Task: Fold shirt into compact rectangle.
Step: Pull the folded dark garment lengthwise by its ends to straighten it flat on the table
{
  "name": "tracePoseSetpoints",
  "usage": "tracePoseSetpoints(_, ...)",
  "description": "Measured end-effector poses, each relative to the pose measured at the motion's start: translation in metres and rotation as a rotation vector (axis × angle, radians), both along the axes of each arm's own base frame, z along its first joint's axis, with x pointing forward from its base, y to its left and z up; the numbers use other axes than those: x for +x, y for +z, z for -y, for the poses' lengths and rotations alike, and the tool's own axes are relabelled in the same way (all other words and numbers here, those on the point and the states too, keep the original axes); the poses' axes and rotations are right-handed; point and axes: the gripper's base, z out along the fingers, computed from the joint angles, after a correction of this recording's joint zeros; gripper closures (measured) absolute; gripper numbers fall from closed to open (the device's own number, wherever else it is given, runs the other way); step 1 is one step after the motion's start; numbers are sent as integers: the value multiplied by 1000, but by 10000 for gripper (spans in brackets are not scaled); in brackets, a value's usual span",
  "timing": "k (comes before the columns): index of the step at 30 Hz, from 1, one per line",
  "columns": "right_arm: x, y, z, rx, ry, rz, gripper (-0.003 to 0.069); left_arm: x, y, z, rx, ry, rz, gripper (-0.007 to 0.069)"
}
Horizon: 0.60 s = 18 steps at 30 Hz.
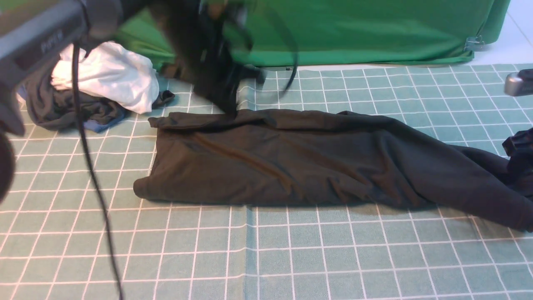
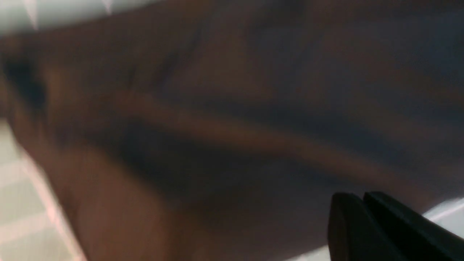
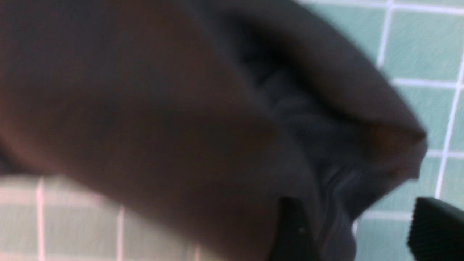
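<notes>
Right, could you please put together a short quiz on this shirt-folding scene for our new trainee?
1. True or false: the shirt is already folded into a compact rectangle.
2. What sits at the far left of the mat? A: a pile of clothes. B: a cardboard box. C: a pair of shoes.
3. Fill in: in the right wrist view, the jaws of the right gripper stand ____.

Key: 1 false, it lies as a long band running across the mat toward the robot's right. 2 A. 3 open, with shirt fabric between them.
</notes>
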Motion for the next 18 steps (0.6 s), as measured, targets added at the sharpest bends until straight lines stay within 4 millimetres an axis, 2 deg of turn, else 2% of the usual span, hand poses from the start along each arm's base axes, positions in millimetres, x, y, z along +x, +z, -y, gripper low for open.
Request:
tracePoseSetpoints(2,5,-14,4,10,-30,-27,185,-8,-30,-3,28,6,-55,617)
tracePoseSetpoints(3,5,-14,4,11,-31,-27,183,-8,-33,-4,30,7,-58,617)
tracePoseSetpoints(5,6,-29,6,21,-45,-83,174,-12,-56,-6,34,20,-49,617)
tracePoseSetpoints(8,8,-45,6,37,-56,-134,174,-13,-69,-7,29,32,-19,617)
tracePoseSetpoints(11,9,-53,5,49,-44,-162,193,-13,-71,-7,30,34,-15,617)
tracePoseSetpoints(12,9,-54,4,51,-39,-166,216,-13,-71,-7,29,34,-13,617)
tracePoseSetpoints(14,9,-55,3,64,-13,-172,368,-13,-71,-7,32,33,-9,617)
tracePoseSetpoints(15,9,-55,3,68,-2,-171,477,-13,-71,-8,35,32,-9,617)
tracePoseSetpoints(16,9,-55,3,67,2,-169,492,-13,-71,-8,35,32,-9,617)
tracePoseSetpoints(17,9,-53,3,67,9,-163,567,-13,-71,-8,36,31,-8,617)
tracePoseSetpoints(18,8,-49,2,65,18,-152,596,-13,-71,-8,36,31,-8,617)
